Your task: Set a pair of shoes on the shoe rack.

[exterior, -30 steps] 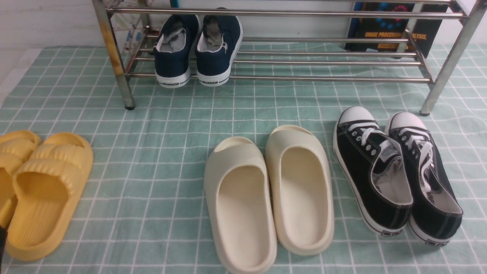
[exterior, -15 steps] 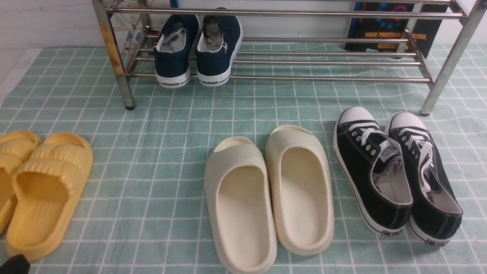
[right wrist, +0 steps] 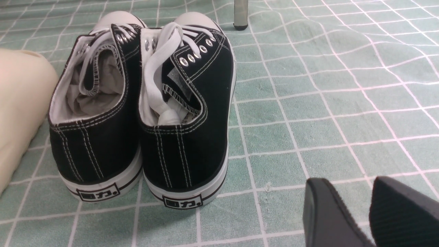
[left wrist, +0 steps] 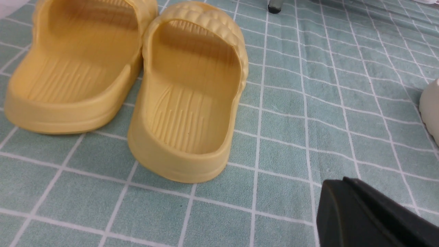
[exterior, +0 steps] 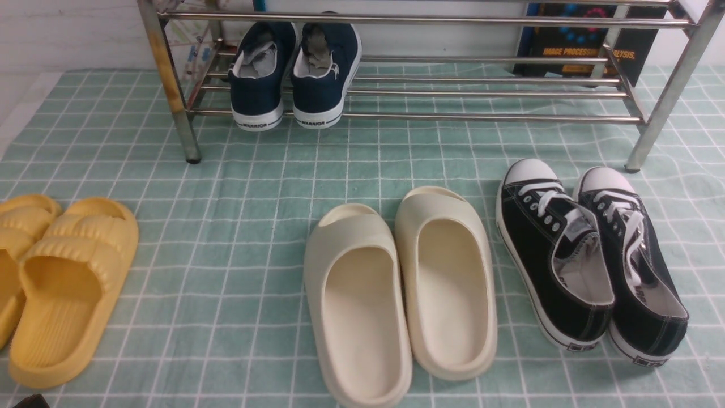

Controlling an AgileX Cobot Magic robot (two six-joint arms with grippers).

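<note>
While cropped, left jaws sit clenched; right jaws slightly parted, grasping nothing.

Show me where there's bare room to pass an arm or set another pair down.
The shoe rack's lower shelf is bare to the right of the navy shoes. A wide cloth lane runs between the yellow slides and the cream slides, up to the rack. It is crowded where the cream slides sit close beside the black sneakers.

We see only matte black end effector tips — left end effector, right end effector — with wedge-shaped, finely ribbed fingers.
</note>
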